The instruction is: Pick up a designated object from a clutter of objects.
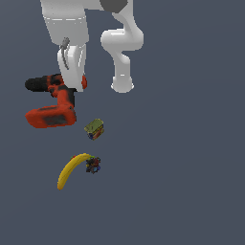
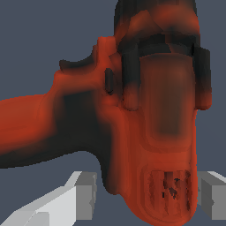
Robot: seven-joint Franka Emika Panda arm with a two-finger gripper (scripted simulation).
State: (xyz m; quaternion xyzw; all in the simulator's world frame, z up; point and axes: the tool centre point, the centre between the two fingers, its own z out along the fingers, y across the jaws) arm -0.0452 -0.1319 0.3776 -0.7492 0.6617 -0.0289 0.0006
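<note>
The drill (image 1: 51, 103) lies at about ten o'clock in the exterior view, chuck pointing toward nine o'clock and the blocky battery base toward seven, with the gripper (image 1: 72, 86) lowered onto the rear of its motor body. In the wrist view the drill (image 2: 150, 128) fills most of the picture, and the two pale fingers (image 2: 84, 196) stand on either side of its rear end, spread apart with visible gaps to the red casing, so the gripper (image 2: 148, 196) looks released and not yet clamping. The approach therefore seems done; closing, lifting and carrying clear remain. Whether the drill rests on the floor or is raised cannot be told. The rest of the clutter sits well apart: the olive-green box (image 1: 94, 128) toward five o'clock of the drill, the banana (image 1: 71, 170) and the tiny dark item (image 1: 93, 165) touching or just beside its upper end, farther toward six. Straight up and toward three o'clock the space looks open.
</note>
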